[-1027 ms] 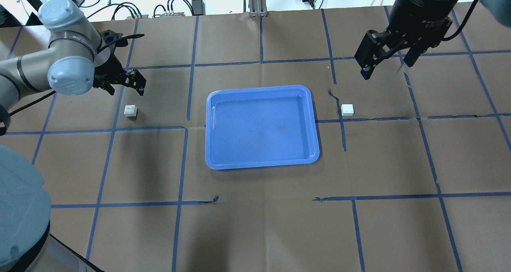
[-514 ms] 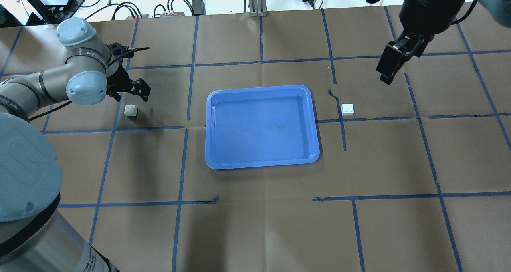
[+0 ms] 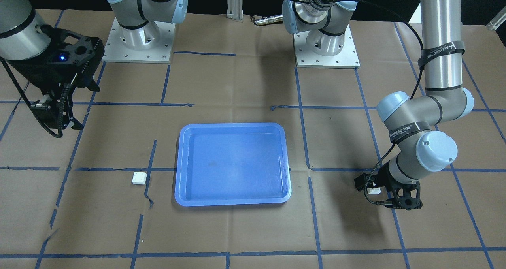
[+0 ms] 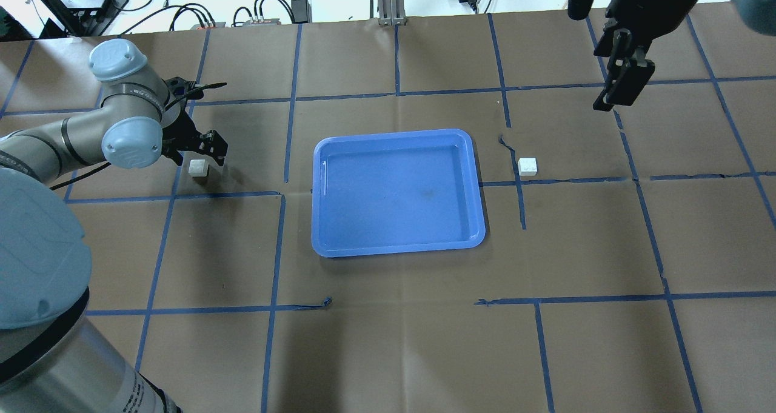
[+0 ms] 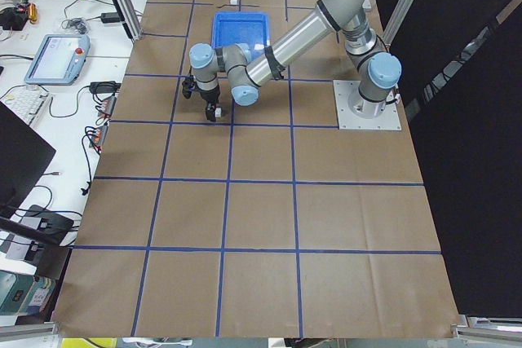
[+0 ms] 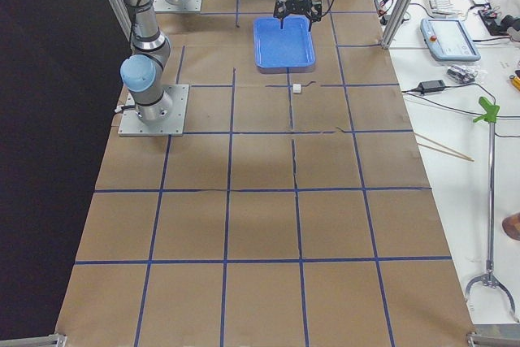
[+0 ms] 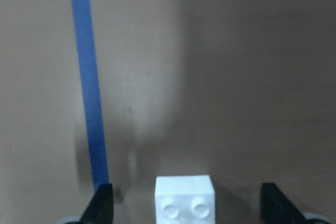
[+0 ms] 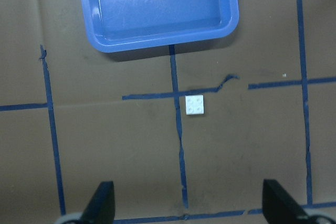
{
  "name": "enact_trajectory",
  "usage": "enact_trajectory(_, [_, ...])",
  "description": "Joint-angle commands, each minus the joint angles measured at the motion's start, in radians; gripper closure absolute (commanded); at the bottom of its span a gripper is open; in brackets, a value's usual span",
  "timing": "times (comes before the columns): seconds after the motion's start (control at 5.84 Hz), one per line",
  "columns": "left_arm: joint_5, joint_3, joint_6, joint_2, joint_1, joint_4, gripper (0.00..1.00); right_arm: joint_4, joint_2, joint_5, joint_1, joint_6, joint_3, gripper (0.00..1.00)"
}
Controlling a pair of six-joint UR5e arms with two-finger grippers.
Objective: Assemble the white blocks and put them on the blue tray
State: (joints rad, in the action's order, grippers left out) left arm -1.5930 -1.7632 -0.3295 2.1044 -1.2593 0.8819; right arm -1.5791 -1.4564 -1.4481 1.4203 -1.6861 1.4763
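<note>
Left of frame, the released left pincer (image 4: 199,157) straddles a white block (image 4: 198,168); closing on it seems next.

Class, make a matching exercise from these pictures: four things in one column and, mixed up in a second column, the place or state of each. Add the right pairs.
Things
1. left gripper
2. right gripper
3. tray
4. right-hand block

Places and states
A. blue, empty, in the middle
B. open, low, fingers either side of the other block
C. open, raised high, holding nothing
D. lies alone, on the robot's right of the tray

Pairs: 1-B, 2-C, 3-A, 4-D
</note>
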Motion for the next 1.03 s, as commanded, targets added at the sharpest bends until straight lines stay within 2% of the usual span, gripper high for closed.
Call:
enact_trajectory(0.0, [0.001,-0.025,-0.005,-0.023,0.026,0.000,0.10,-0.028,0.075,0.191,-0.084,-0.214,0.028,0.00])
enact_trajectory(0.17, [0.004,-0.024,0.000,-0.023,0.026,0.000,0.16,-0.162,0.130,0.221,-0.099,-0.224,0.098,0.00])
enact_trajectory(0.34, [0.005,-0.022,0.000,-0.023,0.026,0.000,0.17,-0.288,0.145,0.327,-0.119,-0.225,0.204,0.00])
enact_trajectory(0.51, [0.008,-0.022,0.000,-0.023,0.026,0.000,0.28,-0.434,0.168,0.362,-0.147,-0.218,0.316,0.00])
enact_trajectory(0.68, [0.008,-0.022,-0.002,-0.024,0.026,-0.001,0.45,-0.508,0.215,0.389,-0.170,-0.218,0.379,0.00])
enact_trajectory(0.86, [0.010,-0.022,0.000,-0.024,0.026,-0.003,0.67,-0.562,0.261,0.405,-0.170,-0.218,0.406,0.00])
